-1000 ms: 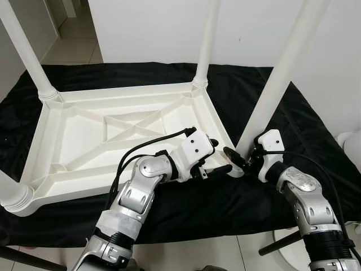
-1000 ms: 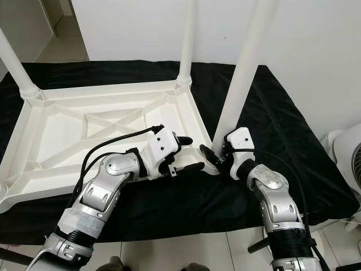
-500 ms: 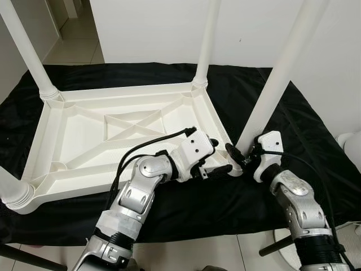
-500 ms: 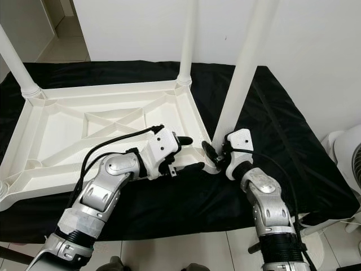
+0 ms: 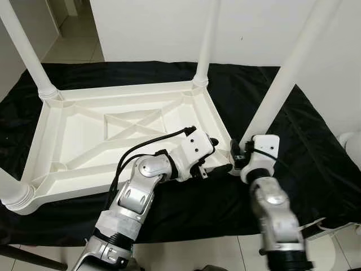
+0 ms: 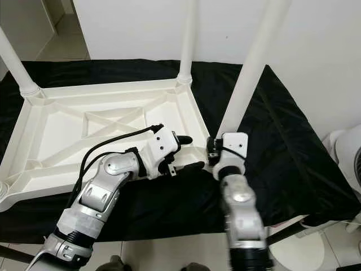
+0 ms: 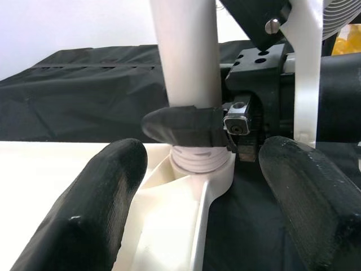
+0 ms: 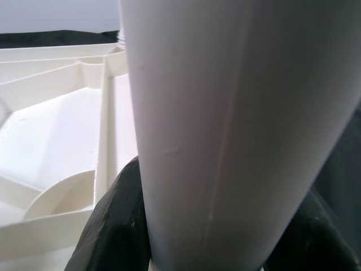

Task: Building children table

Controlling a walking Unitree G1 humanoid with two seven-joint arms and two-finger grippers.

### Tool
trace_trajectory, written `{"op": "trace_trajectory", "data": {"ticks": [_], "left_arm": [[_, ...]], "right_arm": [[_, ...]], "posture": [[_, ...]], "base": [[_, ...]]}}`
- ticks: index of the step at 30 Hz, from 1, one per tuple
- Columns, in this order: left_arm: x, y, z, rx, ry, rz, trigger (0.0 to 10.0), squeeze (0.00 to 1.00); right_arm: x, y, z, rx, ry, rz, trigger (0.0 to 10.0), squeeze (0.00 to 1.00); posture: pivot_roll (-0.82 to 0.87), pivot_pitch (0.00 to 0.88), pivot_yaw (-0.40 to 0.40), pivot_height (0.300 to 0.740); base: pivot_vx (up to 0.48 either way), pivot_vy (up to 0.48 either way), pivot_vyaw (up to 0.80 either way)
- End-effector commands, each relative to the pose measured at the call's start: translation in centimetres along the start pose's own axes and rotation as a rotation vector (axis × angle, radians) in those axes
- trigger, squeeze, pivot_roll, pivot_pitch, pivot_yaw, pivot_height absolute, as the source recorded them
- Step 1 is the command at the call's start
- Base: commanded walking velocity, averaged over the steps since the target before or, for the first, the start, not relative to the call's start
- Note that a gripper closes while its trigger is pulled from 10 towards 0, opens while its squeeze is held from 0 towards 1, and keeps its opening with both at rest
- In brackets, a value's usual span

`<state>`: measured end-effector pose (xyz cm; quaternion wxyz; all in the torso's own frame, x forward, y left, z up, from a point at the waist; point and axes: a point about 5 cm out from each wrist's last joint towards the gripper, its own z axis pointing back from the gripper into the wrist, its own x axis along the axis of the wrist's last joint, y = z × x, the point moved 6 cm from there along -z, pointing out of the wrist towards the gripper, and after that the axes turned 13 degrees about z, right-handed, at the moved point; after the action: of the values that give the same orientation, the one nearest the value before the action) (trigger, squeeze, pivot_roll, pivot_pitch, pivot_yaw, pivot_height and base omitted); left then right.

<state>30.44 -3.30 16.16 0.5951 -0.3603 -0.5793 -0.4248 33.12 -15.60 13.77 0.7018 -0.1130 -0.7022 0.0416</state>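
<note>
A wrinkled black fabric sheet (image 5: 316,141) covers a pale tiled floor (image 5: 73,42). A white wall (image 5: 254,28) stands behind. A white round fan (image 6: 345,152) sits at the sheet's right edge.

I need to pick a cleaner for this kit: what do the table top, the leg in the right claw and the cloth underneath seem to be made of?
Table top: looks like moulded white plastic, semi-gloss, with cast ribs. Leg gripped by the right claw: smooth white tube with a faint seam, probably the same plastic. Cloth: black fabric, slightly shiny and creased, possibly synthetic.

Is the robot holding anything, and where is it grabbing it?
Yes: the right tool grips the white table leg near its bottom, just above the corner socket. The left tool is open.
</note>
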Motion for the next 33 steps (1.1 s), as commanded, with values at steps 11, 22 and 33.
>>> {"op": "trace_trajectory", "data": {"ticks": [11,22,33], "left_arm": [[0.1,1.1,-0.1,0.106,-0.014,0.007,10.0,0.00],[0.1,1.1,-0.1,0.109,-0.015,0.007,10.0,0.00],[0.5,1.4,-0.3,0.107,-0.022,-0.005,10.0,0.00]], "right_arm": [[0.5,-0.7,0.8,-0.048,0.012,0.012,10.0,1.00],[0.2,-1.7,1.5,0.115,-0.033,0.086,10.0,0.00],[-0.7,-0.4,0.9,0.479,-0.103,0.211,10.0,0.00]], "posture": [[-0.04,0.000,-0.001,0.740],[-0.03,0.000,-0.008,0.740],[-0.04,0.000,0.009,0.740]], "base": [[0.000,0.000,0.00],[0.000,0.000,0.00],[0.000,0.000,0.00]]}}
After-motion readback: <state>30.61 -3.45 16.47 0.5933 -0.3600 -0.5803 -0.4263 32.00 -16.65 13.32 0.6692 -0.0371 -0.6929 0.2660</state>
